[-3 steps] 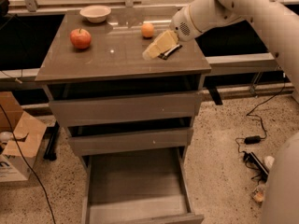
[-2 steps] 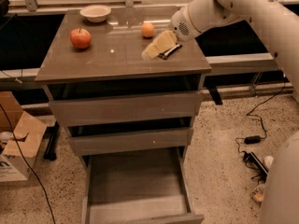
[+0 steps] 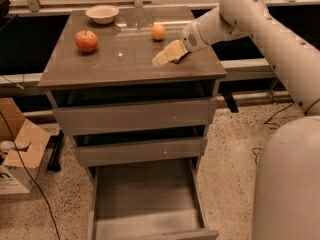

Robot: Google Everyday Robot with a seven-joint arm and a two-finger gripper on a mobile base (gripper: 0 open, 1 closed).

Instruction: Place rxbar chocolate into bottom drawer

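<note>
The gripper has moved noticeably over the last second: it is now lower over the cabinet top [image 3: 125, 59] and a little to the side.

A pale cream packet at the gripper's fingers, lying against the surface, is most likely the rxbar chocolate [image 3: 181, 59]. It rests on the right part of the top, near the front. Whether the gripper is spread or clamped around it cannot be told from this view, but it has not lifted the bar.

From the bar, the orange fruit [image 3: 158, 32] lies close by at 11 o'clock, not touching. The apple [image 3: 86, 40] is well away at 9 o'clock and the bowl [image 3: 102, 14] at 10 o'clock near the back edge. The bottom drawer [image 3: 145, 204] stands pulled out at 6 o'clock, its floor bare, below two upper drawers [image 3: 132, 116] that are pushed in.

The step in hand looks like securing the bar. A thin flat wrapper calls for a low approach with the pinch across its narrow width, kept clear of the fruit, followed by a straight lift before swinging out past the front edge and down to the open drawer.
</note>
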